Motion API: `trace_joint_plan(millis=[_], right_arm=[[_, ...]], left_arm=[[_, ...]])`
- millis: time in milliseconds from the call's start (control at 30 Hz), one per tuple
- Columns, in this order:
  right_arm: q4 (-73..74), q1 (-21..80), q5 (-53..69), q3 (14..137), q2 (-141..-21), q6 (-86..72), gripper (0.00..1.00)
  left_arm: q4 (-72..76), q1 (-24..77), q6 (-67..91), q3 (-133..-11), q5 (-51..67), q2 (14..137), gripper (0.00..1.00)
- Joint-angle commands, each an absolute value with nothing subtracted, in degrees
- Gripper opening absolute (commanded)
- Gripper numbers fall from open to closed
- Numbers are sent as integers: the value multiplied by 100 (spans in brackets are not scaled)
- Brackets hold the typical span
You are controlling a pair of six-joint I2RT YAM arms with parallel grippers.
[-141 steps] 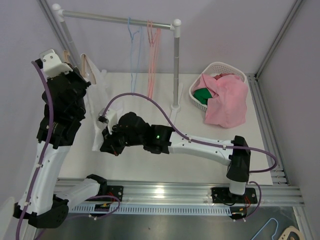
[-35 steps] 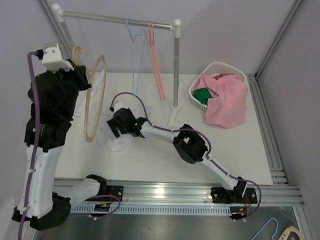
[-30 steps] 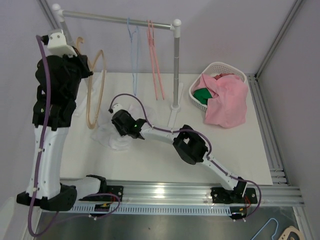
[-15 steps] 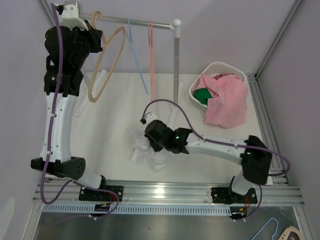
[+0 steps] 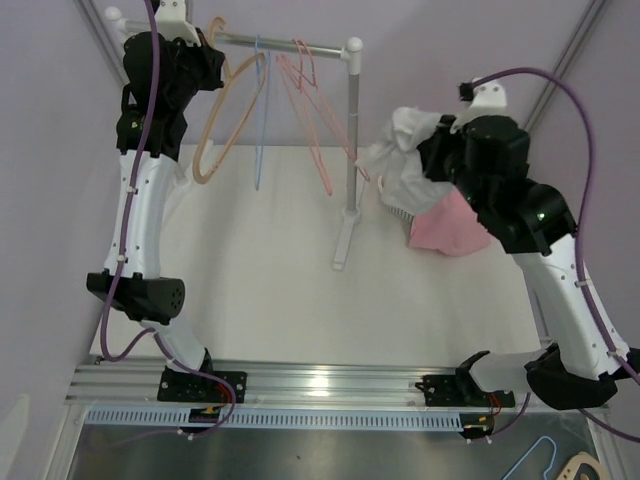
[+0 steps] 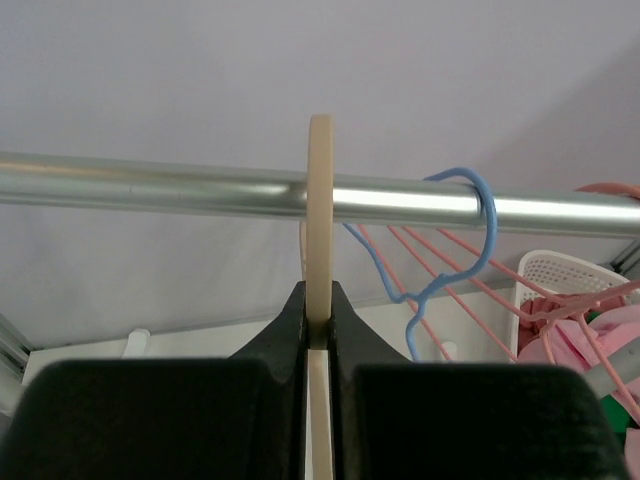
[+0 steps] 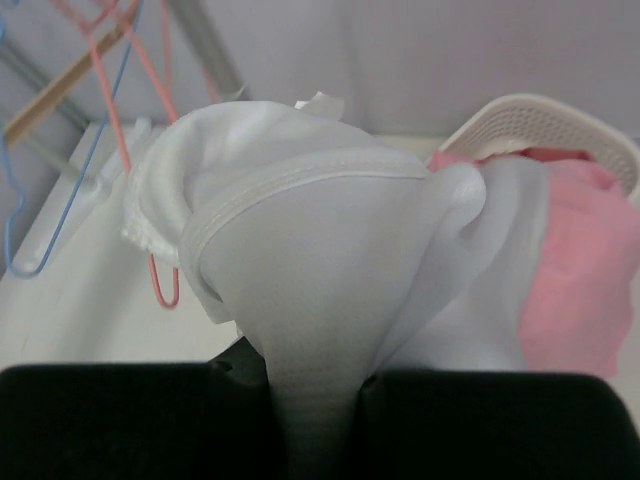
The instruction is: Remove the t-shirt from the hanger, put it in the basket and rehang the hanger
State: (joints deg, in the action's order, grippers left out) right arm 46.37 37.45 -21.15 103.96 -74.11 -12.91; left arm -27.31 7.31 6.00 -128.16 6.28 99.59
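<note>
T-shirt (image 5: 402, 160), white and crumpled into a loose bundle, hangs in the air off the hanger, held up at the right side of the scene just beside the rack post (image 5: 351, 130) and above the basket (image 7: 560, 115). The right gripper (image 5: 440, 150) is clenched on a fold of the t-shirt; in the right wrist view the cloth runs down between its fingers and a ribbed hem curves across the top of the bundle. Under and behind it lies a pink cloth (image 5: 452, 225) draped over the basket.

The hanger (image 5: 232, 120), pale wood and bare, is left of the middle of the rail (image 5: 300, 45). The left gripper (image 6: 318, 305) is clamped on its neck, jaws tight against both sides, and the hook rises across the rail in the left wrist view; whether it rests on the rail I cannot tell. Its body slants down and to the left below the rail.

Beside it on the same rail hang a blue hanger (image 5: 258, 110) and several pink hangers (image 5: 310, 110), the pink ones tilted towards the post. The white surface (image 5: 250, 270) lies below them, with the post's foot standing on it.
</note>
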Motion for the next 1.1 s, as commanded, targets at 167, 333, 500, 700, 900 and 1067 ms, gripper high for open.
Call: trace_joint_plan(millis=[167,333,500,700,900,1067], right_arm=[[4289,1988,-1390,11556,-8294,-1405,0],[4157,1460,-1011,12101,-9411,-1591,0],[4316,985,-888,12437,-10737,-1871,0],[4886,563,-948,12165,-12075,-2786,0],[4685,484,-1064,11224,-12647,-2883,0],[4641,396,-1011,11224,-12421,-2891,8]], left_arm=[[-2435,756,580,-13254,765,10327,1],[-2426,809,580,-13228,756,10520,1],[-2382,949,492,-13105,571,10538,1],[-2251,967,598,-12797,475,10407,1],[-2188,967,606,-12577,492,10266,1],[-2197,967,606,-12490,510,10160,4]])
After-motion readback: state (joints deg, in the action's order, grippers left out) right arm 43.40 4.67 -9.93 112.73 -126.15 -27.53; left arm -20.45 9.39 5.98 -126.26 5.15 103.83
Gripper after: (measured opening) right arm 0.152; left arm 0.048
